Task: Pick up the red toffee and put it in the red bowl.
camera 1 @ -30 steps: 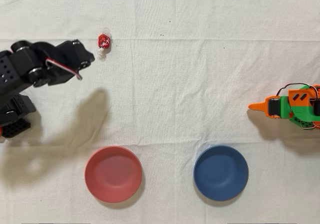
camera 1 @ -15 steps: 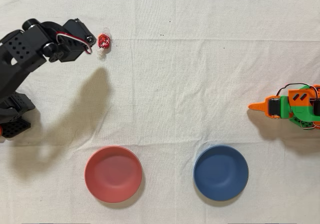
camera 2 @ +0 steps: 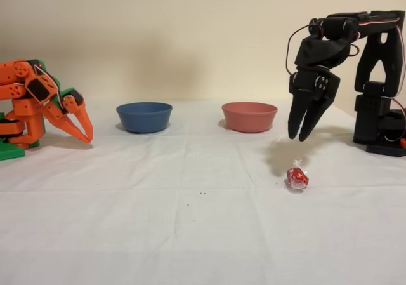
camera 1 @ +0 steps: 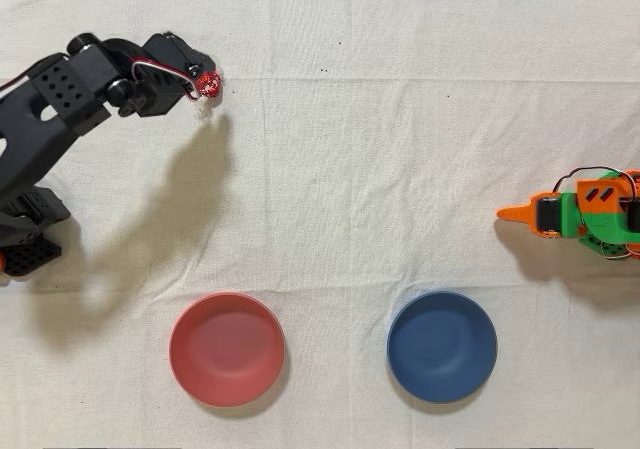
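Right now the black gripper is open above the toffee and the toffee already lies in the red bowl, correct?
Not quite. The gripper is open above the toffee, but the toffee lies on the cloth, apart from the red bowl. The fixed view shows it.

A tabletop robotics test bench is suggested; a white cloth [camera 2: 158, 234] is spread over the table, a bare beige wall [camera 2: 177, 37] is seen behind, and two small hobby arms are mounted.

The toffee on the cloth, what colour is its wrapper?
Shiny red foil with whitish twisted ends on the toffee, clearest in the fixed view.
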`<state>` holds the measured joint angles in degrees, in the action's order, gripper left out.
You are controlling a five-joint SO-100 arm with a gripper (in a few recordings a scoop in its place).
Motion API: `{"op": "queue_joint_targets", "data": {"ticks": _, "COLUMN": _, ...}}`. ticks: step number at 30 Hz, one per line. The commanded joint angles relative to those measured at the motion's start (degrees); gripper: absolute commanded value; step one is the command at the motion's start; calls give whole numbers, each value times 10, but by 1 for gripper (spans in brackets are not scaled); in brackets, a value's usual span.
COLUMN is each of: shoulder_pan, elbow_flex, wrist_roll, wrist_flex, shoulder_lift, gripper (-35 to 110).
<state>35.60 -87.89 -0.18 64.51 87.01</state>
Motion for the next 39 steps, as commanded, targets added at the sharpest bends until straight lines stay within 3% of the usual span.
{"op": "queue_joint_targets", "data": {"ticks": 1, "shoulder_pan": 6, "elbow_flex": 6, "wrist_roll": 2, "wrist_flex": 8, "shoulder_lift": 9, "gripper": 29}}
{"op": "queue_joint_targets", "data": {"ticks": 4, "shoulder_pan": 8, "elbow_flex": -23, "wrist_roll": -10, "wrist_flex": 14, "shoulder_lift": 13, "gripper": 34}}
{"op": "queue_joint_targets", "data": {"ticks": 39, "shoulder_pan": 35, "elbow_flex": -40, "wrist_roll": -11, "wrist_flex": -114, "shoulder_lift": -112, "gripper": 34}}
